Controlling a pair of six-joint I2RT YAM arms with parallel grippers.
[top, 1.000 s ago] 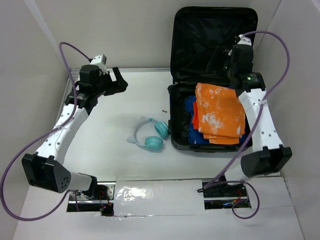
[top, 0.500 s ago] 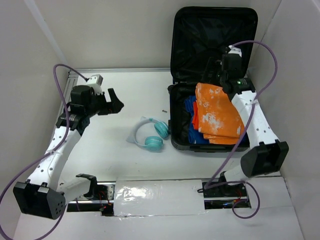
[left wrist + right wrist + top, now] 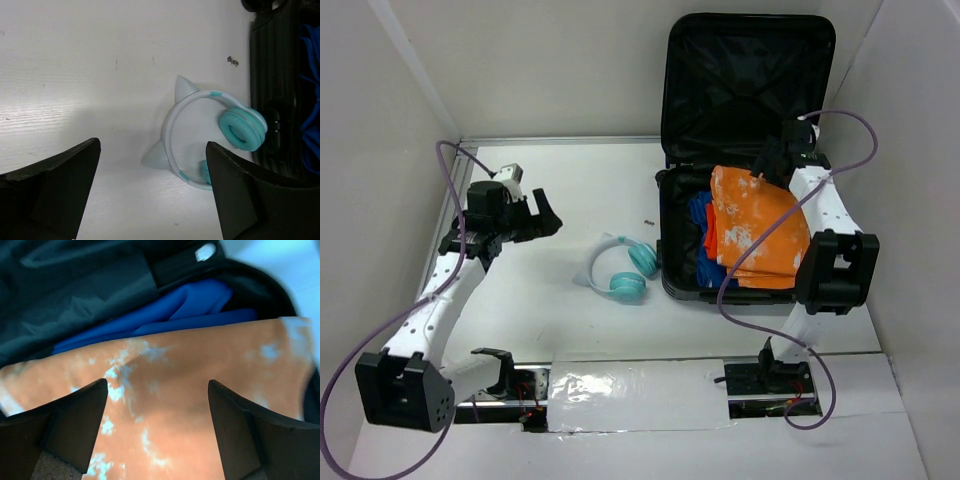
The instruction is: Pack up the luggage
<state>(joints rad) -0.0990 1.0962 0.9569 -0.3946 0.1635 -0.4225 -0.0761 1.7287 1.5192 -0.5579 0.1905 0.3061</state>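
Observation:
The black luggage (image 3: 748, 70) lies open at the right, its lid standing up against the back wall. An orange-and-white cloth (image 3: 756, 226) lies in it on top of a blue cloth (image 3: 700, 218). Teal and pale blue cat-ear headphones (image 3: 620, 269) lie on the table left of the luggage. My left gripper (image 3: 546, 215) is open and empty above the table, left of the headphones (image 3: 210, 132). My right gripper (image 3: 772, 160) is open and empty just above the far end of the orange cloth (image 3: 165, 415), with the blue cloth (image 3: 165, 312) beyond.
The luggage's ribbed side wall (image 3: 277, 75) stands right of the headphones. A small dark speck (image 3: 647, 222) lies on the table near it. White walls close in the table on the left, back and right.
My left gripper has come down and toward the headphones. My right gripper has drawn back and lowered over the orange cloth's far end, its arm folding nearer.

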